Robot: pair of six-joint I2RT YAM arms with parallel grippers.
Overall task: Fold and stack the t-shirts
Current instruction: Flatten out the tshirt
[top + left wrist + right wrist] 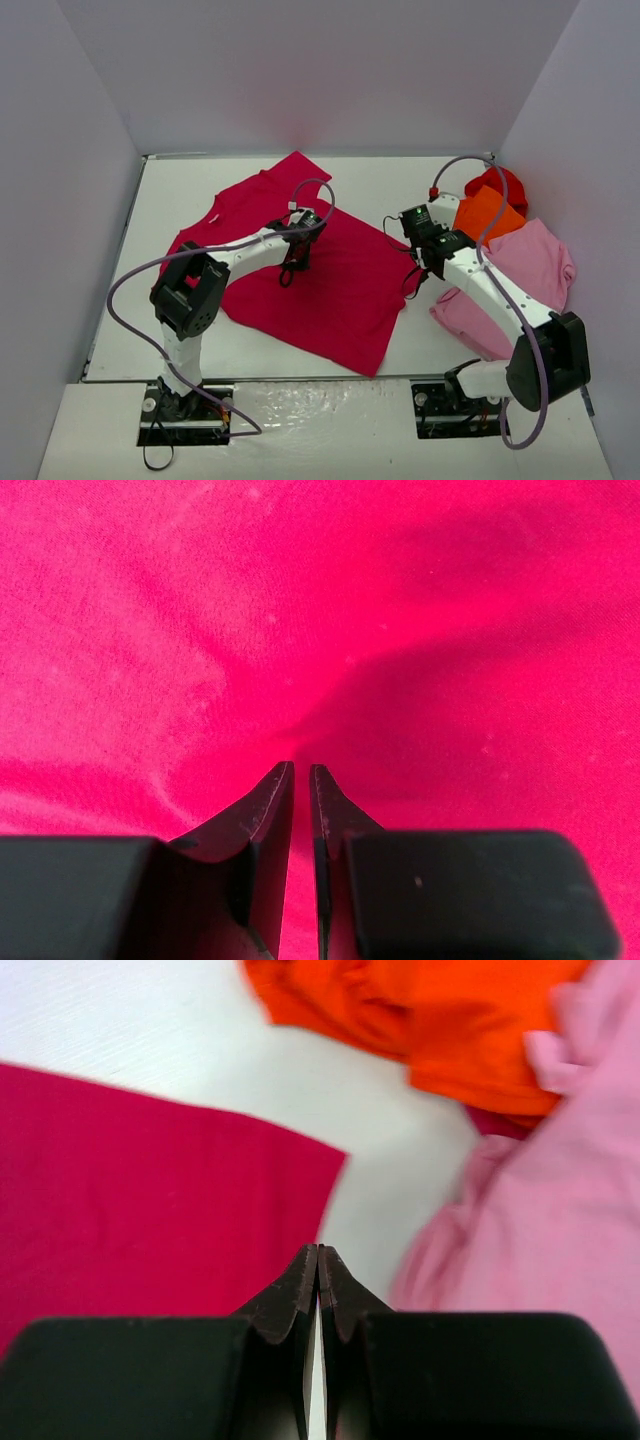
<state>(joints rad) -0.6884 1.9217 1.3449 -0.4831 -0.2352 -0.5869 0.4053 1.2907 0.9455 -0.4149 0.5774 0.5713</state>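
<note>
Left gripper (301,770): fingers a thin slit apart, tips right at the crimson-magenta t-shirt (340,300), creases running toward them. Pinching or not, I cannot tell. That shirt lies spread across centre-left of the top view. Right gripper (318,1252): fingers pressed together over the bare table (150,1020), between the crimson edge and the light pink t-shirt (535,262). The orange t-shirt (488,212) and red t-shirt (498,183) sit bunched at upper right.

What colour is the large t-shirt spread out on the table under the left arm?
The large t-shirt is plain crimson-magenta, best seen in the top external view.
</note>
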